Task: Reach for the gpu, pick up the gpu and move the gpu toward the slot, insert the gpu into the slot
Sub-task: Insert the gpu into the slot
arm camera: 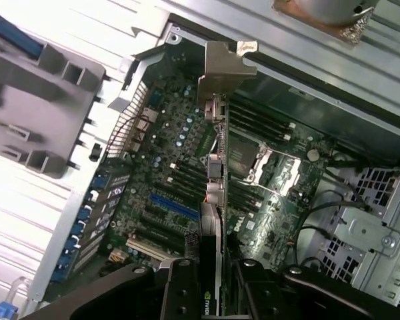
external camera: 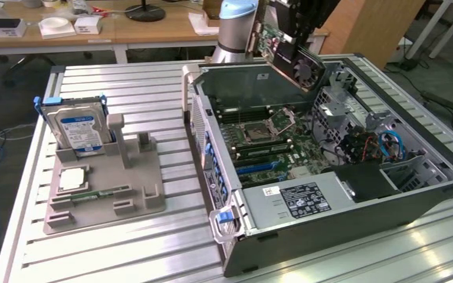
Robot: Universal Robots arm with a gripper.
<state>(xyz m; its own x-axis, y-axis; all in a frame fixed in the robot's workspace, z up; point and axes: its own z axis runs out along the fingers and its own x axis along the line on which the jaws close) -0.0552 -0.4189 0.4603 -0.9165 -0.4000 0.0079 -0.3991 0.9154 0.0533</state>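
The gpu, a green card with a black cooler and round fan, hangs tilted above the far end of the open computer case. My gripper is shut on its upper edge. In the wrist view the gpu shows edge-on, its metal bracket pointing away, clamped between my gripper's black fingers. The card is well above the motherboard, touching nothing. The blue slot lies on the board below and to one side of the card; it also shows as a blue slot near the board's front.
A grey fixture on the exterior view's left holds a blue-labelled hard drive, a processor and a memory stick. The case's walls, drive cage and cables surround the board. The slatted metal table lies around.
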